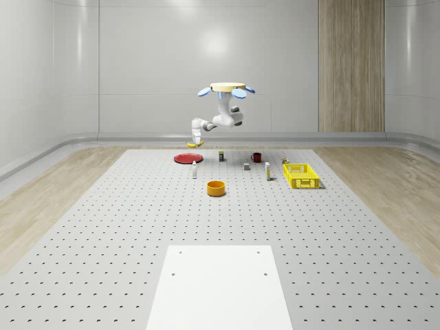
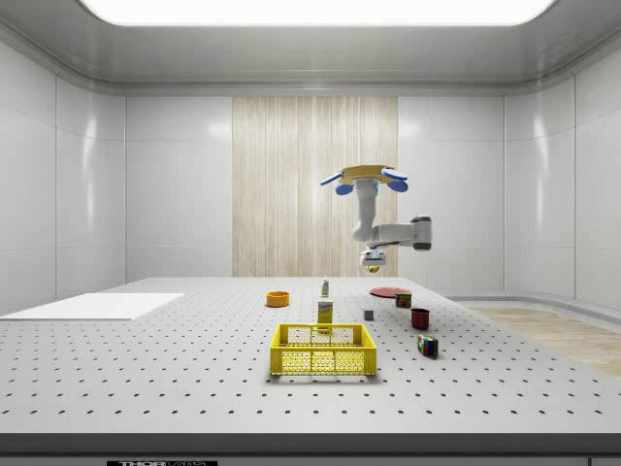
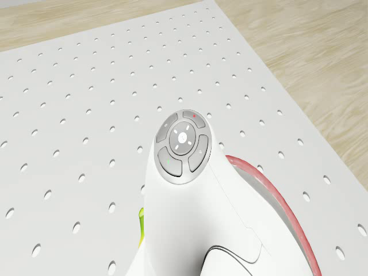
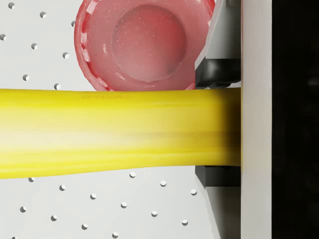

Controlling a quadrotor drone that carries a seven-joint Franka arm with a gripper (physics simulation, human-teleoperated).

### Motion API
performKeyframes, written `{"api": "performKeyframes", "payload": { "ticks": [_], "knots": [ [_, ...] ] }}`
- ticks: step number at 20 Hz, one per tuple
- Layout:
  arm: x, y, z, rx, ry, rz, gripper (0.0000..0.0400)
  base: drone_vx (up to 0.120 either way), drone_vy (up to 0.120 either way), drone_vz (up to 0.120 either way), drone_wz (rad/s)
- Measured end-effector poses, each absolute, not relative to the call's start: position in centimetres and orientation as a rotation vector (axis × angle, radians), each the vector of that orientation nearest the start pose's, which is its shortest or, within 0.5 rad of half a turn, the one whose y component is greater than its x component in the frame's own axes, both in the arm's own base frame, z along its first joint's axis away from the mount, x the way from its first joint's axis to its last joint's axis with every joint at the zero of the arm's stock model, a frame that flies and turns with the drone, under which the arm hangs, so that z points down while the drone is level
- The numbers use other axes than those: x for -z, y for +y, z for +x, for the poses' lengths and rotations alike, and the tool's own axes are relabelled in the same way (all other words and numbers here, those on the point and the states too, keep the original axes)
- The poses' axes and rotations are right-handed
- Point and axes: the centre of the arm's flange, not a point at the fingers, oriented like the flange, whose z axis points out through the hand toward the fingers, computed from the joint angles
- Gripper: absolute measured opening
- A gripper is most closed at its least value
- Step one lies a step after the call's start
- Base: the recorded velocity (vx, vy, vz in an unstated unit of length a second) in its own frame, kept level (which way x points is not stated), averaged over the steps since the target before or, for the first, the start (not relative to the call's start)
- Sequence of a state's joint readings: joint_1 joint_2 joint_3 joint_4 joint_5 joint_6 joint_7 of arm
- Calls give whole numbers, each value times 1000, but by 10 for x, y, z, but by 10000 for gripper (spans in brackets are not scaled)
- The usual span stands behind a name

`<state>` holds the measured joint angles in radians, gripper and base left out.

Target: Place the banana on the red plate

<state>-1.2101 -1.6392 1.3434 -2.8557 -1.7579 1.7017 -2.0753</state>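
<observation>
Clutter on the perforated bench (image 1: 103, 227)

An orange bowl (image 1: 216, 188) sits mid-bench; a yellow basket (image 1: 301, 176) lies to the whole-scene view's right, a dark red mug (image 1: 256, 157) farther back, and a white panel (image 1: 218, 285) covers the near edge.

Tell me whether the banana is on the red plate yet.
Not yet: the banana is held in the gripper, in the air above the red plate.

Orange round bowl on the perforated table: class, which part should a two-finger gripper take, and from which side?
Grip the orange round bowl by its rim wall, one finger inside, one outside, from above: it stands upright, open-topped, likely too wide to span. The gripper, under the hovering drone, is shut on the yellow banana.
</observation>
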Motion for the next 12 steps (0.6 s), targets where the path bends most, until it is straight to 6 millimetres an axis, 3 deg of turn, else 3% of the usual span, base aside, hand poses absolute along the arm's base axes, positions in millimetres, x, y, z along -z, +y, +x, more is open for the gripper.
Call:
{"api": "performKeyframes", "payload": {
  "ticks": [5, 12],
  "knots": [
    [-503, -2, 307, -3256, -13, -16, 193, 120, -8, 0, 0],
    [-503, -2, 307, -3244, -13, -16, 193, 120, -120, 0, 0]
  ]
}}
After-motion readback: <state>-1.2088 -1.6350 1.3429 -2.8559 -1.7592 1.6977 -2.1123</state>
